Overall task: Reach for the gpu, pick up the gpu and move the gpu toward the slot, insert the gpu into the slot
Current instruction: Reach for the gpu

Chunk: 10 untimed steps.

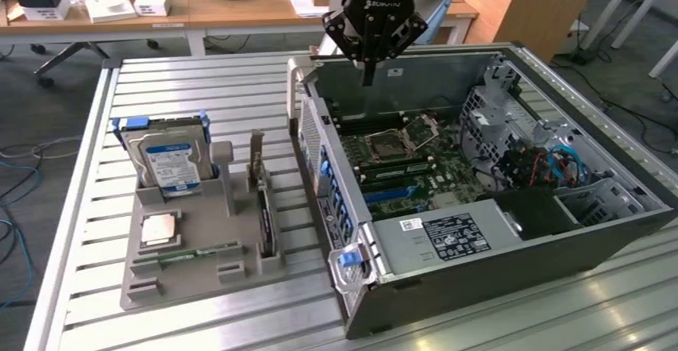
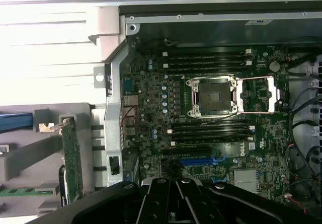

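Note:
The gpu [image 1: 262, 202] stands on edge in a grey holder [image 1: 196, 275] on the slatted table, at the exterior view's left of the open computer case. It is a thin green card [image 2: 73, 158] with a pale metal bracket [image 2: 50, 128] at one end. My gripper [image 1: 367, 79] hangs over the far part of the case, well away from the card, its fingers [image 2: 176, 183] shut together on nothing. Below it lies the green motherboard [image 2: 151, 108]. The long blue slot [image 1: 394, 194] [image 2: 198, 161] sits past the memory banks.
The holder also carries a blue-labelled hard drive [image 1: 170, 160], a CPU chip [image 1: 159, 228] and a memory stick [image 1: 190, 253]. Inside the case are the silver CPU socket [image 1: 394, 140], a power supply [image 1: 445, 236] and cables [image 1: 551, 164]. The case's metal wall [image 1: 317, 160] stands between holder and motherboard.

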Available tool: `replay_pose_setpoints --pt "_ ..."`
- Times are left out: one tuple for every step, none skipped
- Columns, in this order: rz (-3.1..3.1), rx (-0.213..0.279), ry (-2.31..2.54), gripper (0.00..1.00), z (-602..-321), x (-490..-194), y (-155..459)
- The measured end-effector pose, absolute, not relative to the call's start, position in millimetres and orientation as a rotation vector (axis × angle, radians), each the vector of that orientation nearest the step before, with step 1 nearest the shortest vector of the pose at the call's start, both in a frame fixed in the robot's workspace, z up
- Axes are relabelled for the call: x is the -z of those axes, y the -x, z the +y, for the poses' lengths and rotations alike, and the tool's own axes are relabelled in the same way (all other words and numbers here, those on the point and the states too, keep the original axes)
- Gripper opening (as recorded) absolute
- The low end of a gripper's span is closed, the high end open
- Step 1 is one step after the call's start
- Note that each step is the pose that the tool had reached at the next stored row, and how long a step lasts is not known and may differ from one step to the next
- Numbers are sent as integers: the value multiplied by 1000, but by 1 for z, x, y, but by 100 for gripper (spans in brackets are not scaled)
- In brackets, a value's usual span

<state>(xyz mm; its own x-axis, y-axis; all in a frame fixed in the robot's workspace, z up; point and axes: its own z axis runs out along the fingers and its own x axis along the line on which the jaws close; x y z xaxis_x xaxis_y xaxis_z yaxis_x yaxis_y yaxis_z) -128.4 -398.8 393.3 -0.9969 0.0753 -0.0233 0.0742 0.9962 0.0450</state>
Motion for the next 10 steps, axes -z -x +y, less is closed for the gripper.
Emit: replay_pose_setpoints --pt "3114 -69 -117 11 -399 -393 130" --pt "3114 -69 -117 11 -399 -393 132" --pt "3114 -69 -117 11 -399 -393 134" --pt "3114 -69 -116 11 -399 -393 137" --pt "3114 -69 -116 11 -399 -393 139" --pt "3114 -69 -117 11 -399 -393 142" --pt "3114 -69 -117 11 -399 -393 145" --pt "3114 -69 -117 11 -399 -393 148" --pt "3114 -69 -117 11 -399 -393 151" --pt "3114 -69 -116 11 -399 -393 154"
